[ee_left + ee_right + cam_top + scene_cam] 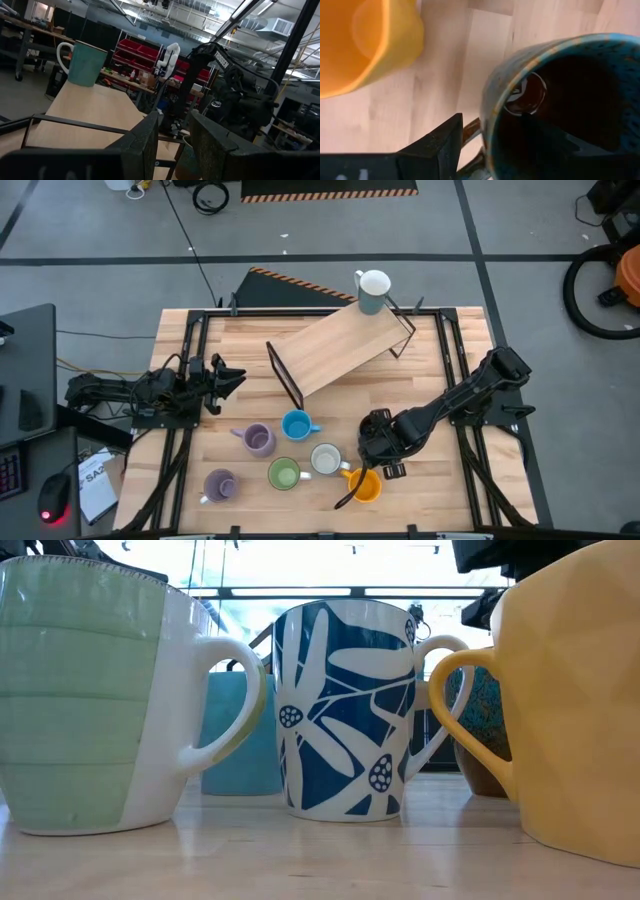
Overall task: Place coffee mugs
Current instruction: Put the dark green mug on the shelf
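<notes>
On the wooden table, I had the right gripper spread open astride the rim of the dark brown mug beside the orange mug; rigid, glazed, likely slippery, breakable; left gripper waited, part open.

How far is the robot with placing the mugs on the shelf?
Done: one teal mug stands at the far end of the wooden shelf. In hand: the right gripper is down at a dark mug, one finger inside its rim, fingers wide, not lifted. Left: six mugs on the table, two purple, blue, green, white and orange. The left gripper waits at the table's left.
</notes>
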Robot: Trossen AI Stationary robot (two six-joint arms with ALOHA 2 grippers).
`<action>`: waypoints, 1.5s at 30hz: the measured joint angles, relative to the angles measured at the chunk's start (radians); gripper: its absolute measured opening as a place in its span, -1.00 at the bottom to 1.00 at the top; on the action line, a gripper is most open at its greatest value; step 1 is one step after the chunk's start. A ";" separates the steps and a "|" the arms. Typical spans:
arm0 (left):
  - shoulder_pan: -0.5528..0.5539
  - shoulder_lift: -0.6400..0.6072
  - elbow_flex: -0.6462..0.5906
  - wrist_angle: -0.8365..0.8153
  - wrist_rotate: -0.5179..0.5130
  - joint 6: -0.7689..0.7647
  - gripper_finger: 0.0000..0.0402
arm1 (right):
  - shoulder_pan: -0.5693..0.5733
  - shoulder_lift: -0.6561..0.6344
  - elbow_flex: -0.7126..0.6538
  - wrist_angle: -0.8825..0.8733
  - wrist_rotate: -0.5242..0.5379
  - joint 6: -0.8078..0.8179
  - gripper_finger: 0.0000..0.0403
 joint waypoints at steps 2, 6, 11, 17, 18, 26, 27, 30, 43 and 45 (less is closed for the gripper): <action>0.000 0.000 0.000 0.000 0.000 0.000 -0.42 | 0.001 0.000 -0.014 0.015 0.004 0.000 0.03; 0.000 0.000 0.000 0.000 0.000 0.000 -0.42 | 0.001 0.000 -0.033 0.017 0.003 -0.019 -0.01; 0.000 0.000 0.000 0.001 0.000 0.000 -0.42 | -0.007 0.000 -0.036 0.016 0.003 -0.049 -0.13; 0.000 0.000 0.000 0.001 0.000 0.000 -0.42 | -0.016 0.000 -0.035 -0.010 -0.004 -0.080 -0.27; 0.000 0.000 0.000 0.001 0.000 0.000 -0.42 | -0.019 0.000 -0.036 -0.017 -0.005 -0.086 -0.29; 0.000 0.000 0.000 0.000 0.000 0.000 -0.42 | -0.050 0.000 -0.035 -0.027 -0.031 -0.095 -0.44; 0.000 0.000 0.000 -0.002 0.000 0.001 -0.42 | -0.054 0.000 -0.035 -0.027 -0.030 -0.094 -0.46; 0.000 0.000 0.000 -0.014 0.000 0.008 -0.42 | -0.069 0.000 -0.035 -0.028 -0.030 -0.095 -0.56; 0.000 0.000 0.000 -0.046 0.000 0.011 -0.42 | -0.162 -0.003 0.063 -0.281 -0.014 -0.210 -0.76; 0.000 0.000 0.000 -0.051 0.000 0.009 -0.42 | -0.174 -0.003 0.097 -0.334 -0.011 -0.253 -0.75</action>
